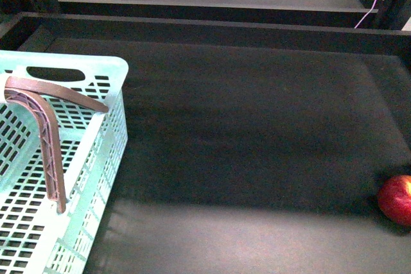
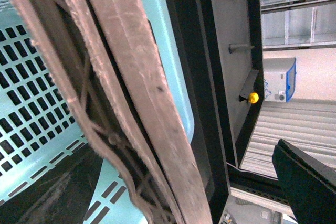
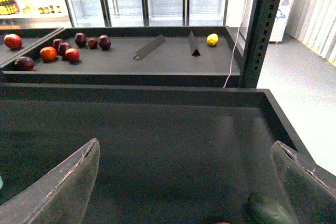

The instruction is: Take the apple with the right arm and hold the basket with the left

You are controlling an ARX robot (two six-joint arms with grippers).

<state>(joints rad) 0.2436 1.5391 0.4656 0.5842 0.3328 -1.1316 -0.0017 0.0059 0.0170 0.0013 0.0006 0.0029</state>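
Closest to the left wrist camera, the handle is seen as a broad brown latticed bar crossing the view, with the basket behind it. One left finger is shown clear of the handle, on the side away from the basket floor. The other finger is in view too, on the basket side of the handle. The right gripper is held wide open, and mostly bare dark table is seen between its fingers. The apple is found at the right margin of the front view, partly cut off, resting on the table well apart from the basket. No arm is shown in the front view, so the apple's bearing from the right fingers has to be judged. A thin reddish sliver at the edge of the right wrist view, between the fingers and nearer the wrist than the tips, may be the apple, though too little is shown for certainty. If so, it lies below and short of the fingertips. Being round, it offers no long axis to be squared to. The right arm is judged the nearer one. In the front view the handle is seen raised and tilted, its bend close to the left edge of the frame.
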